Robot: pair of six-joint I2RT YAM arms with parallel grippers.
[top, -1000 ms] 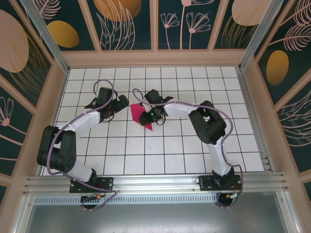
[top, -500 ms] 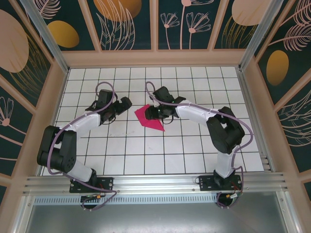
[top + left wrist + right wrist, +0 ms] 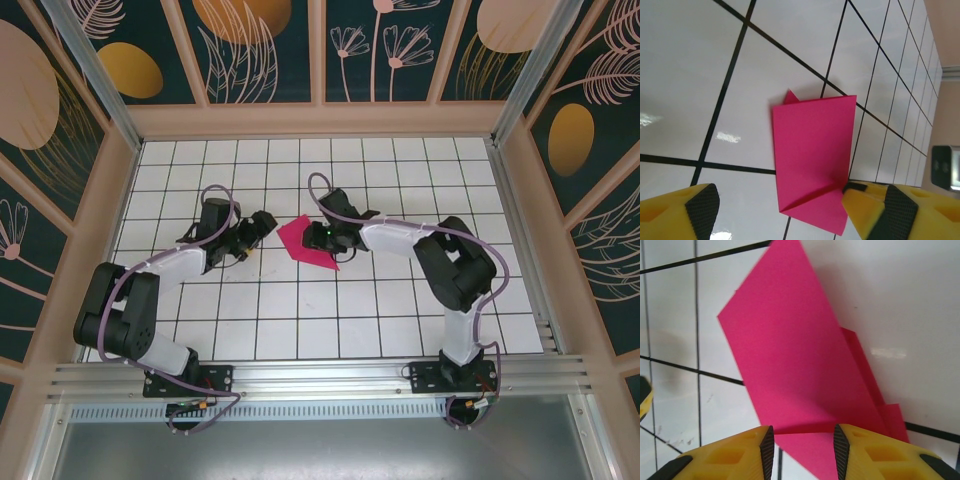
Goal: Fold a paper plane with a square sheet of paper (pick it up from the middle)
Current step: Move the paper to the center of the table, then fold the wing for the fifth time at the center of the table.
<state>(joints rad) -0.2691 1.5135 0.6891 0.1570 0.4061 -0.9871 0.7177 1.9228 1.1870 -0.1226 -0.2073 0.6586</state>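
The magenta-pink sheet of paper (image 3: pixel 304 243), partly folded with layered flaps, lies flat on the white gridded table (image 3: pixel 400 300) near the centre, between the two grippers. The left gripper (image 3: pixel 262 222) hovers above the table just beside the sheet's left corner. In the left wrist view, its jaws (image 3: pixel 790 212) are spread wide and the sheet (image 3: pixel 812 150) lies ahead of them, both yellow fingers clear of it. The right gripper (image 3: pixel 321 239) is over the sheet's right side. In the right wrist view, its jaws (image 3: pixel 802 447) stand partly apart, straddling the sheet (image 3: pixel 790 360) without pinching it.
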